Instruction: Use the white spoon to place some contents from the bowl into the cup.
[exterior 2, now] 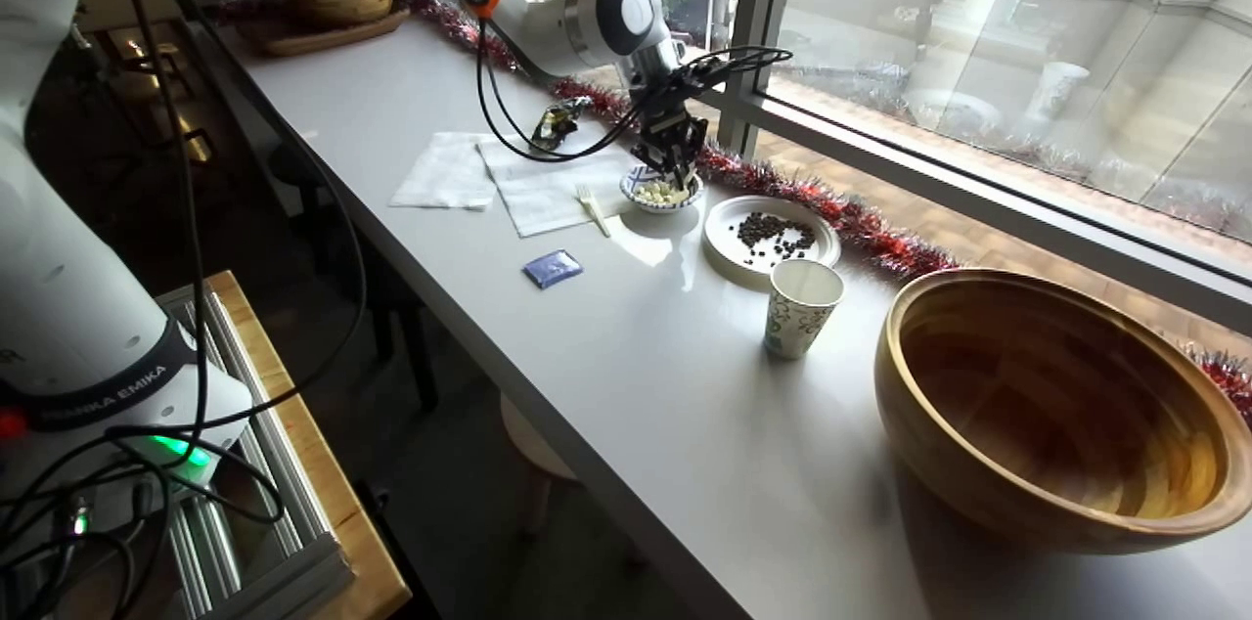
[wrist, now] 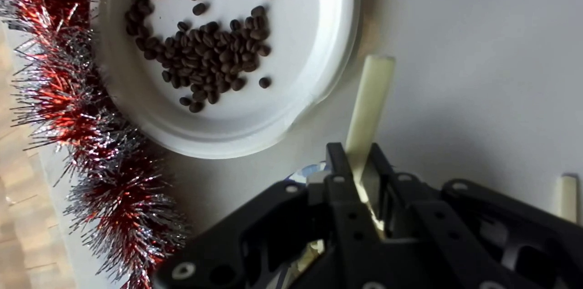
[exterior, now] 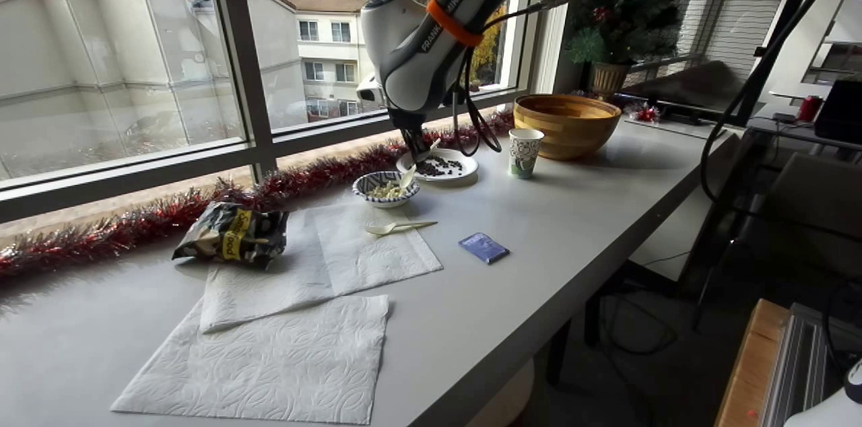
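The white spoon (wrist: pixel 371 97) is pinched by its handle between the closed fingers (wrist: pixel 337 168), one on each side of it. Its long axis slants: in an exterior view the lower end reaches down to the patterned bowl (exterior: pixel 385 203), while the free handle end tips up and away, toward the side of the white plate (wrist: pixel 314 52) with the dark beans (wrist: pixel 214 56). From the wrist, that free end points to the top of the view, leaning slightly right. Whether the spoon touches the pale bits (exterior: pixel 382 193) in the bowl, I cannot tell. The cup (exterior 2: pixel 797 322) stands upright on the surface (exterior 2: pixel 636 336), past the plate from the bowl
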Motion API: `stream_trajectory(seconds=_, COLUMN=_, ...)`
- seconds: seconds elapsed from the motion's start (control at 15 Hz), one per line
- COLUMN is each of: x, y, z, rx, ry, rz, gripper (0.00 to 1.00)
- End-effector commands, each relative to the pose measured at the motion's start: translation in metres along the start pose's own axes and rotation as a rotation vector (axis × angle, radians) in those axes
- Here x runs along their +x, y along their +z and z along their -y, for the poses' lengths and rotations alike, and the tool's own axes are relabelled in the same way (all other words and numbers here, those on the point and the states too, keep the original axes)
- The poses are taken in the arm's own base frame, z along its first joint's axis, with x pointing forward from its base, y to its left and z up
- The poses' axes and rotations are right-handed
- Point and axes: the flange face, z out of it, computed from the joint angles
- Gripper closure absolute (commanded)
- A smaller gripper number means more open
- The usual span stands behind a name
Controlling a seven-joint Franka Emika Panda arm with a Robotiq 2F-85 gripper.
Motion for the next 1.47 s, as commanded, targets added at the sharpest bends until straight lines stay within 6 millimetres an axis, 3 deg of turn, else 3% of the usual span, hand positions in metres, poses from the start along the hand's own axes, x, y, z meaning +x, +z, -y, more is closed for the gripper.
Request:
stream_trajectory(seconds=0.0, x=0.008, y=0.003, z=-0.004, rx=-0.006, ry=-0.035, rz=0.038, gripper=0.97)
stream_trajectory(seconds=0.73, x=0.018, y=0.009, z=-0.001, rx=0.007, ry=-0.075, rz=0.07, gripper=0.97)
stream_trajectory(seconds=1.4, x=0.029, y=-0.014, z=-0.012, rx=-0.004, ry=-0.048, rz=0.016, gripper=0.97)
